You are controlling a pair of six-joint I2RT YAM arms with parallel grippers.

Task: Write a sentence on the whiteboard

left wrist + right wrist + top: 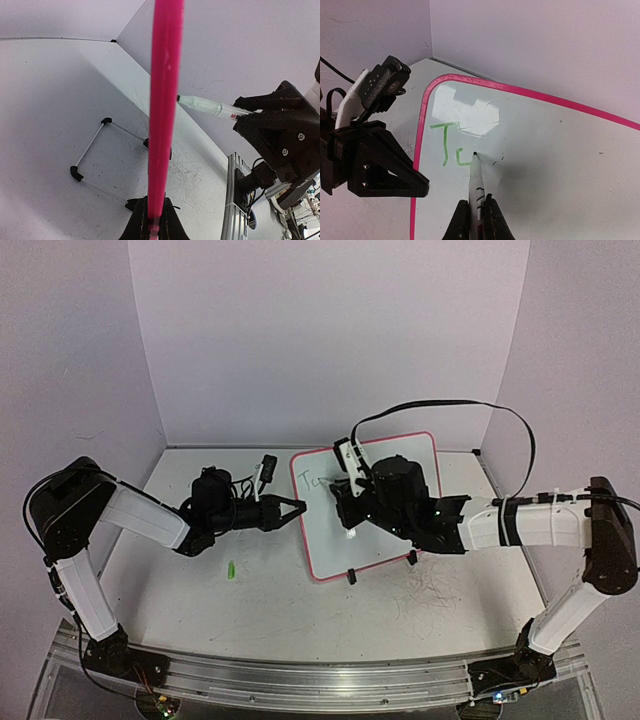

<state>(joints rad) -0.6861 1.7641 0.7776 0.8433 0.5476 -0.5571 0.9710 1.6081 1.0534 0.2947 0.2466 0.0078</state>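
Observation:
The whiteboard (335,545), white with a pink rim, stands tilted on black clip feet at the table's middle. My left gripper (297,508) is shut on its left rim; in the left wrist view that rim (165,100) runs up from between the fingers of my left gripper (156,222). My right gripper (476,222) is shut on a white marker (477,180), whose tip touches the whiteboard (555,165). Of the sentence (451,145) only a green "T" and an unfinished second letter show, near the top left corner. From above, my right gripper (350,505) hovers over the board's left part.
A small green cap (231,568) lies on the table in front of the left arm. The grey tabletop carries old scribbles (430,590). White walls close off the back and both sides. A black cable (450,408) arcs above the right arm.

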